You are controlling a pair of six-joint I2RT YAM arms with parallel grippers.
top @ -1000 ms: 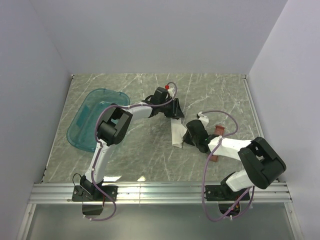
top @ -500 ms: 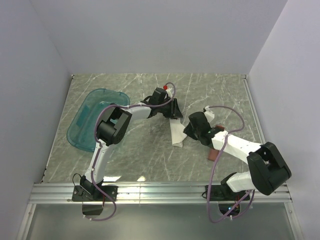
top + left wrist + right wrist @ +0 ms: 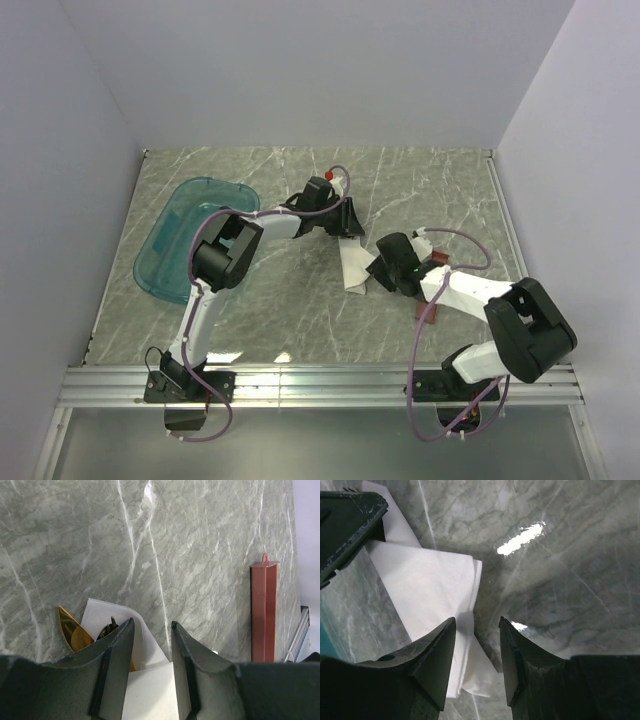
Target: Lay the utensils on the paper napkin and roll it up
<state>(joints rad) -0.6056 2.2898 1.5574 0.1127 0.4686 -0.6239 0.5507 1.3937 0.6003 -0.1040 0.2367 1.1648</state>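
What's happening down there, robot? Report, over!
Right gripper open over napkin edge. Left gripper half apart over napkin, grip unclear. Utensils poke out one end. Tray off aside, nothing blocking.

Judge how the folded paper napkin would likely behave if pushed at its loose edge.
Probably floppy: the paper napkin lies in soft, uneven folds with layered edges. Likely light, so a push may slide or unfold it. The utensils poking from one end may anchor that end.
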